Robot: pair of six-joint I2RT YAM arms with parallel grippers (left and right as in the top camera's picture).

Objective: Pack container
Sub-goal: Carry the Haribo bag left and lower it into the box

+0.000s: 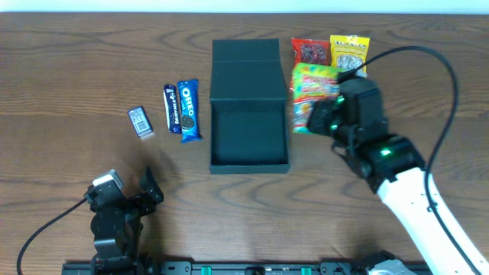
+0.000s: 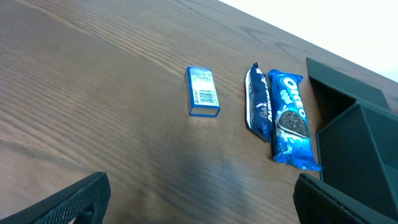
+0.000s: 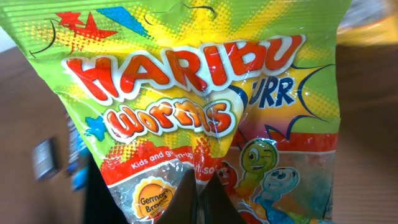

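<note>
Small blue box (image 2: 203,92), Oreo packet (image 2: 291,121) beside container (image 2: 357,155)

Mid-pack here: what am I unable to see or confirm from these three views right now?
- Right wrist: the Haribo bag, pinched by the right gripper, fills the frame, hiding the container; the bag's bottom is cut off.
- Overhead: the right arm's wrist covers that pinch.
- Left wrist: the right edge cuts the container; its floor is unseen.
- Small blue box: print too small to read.

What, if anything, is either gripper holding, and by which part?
The right gripper is shut on the Haribo bag, pinching a fold of its front below the word Worms. The left gripper is open and empty.
</note>
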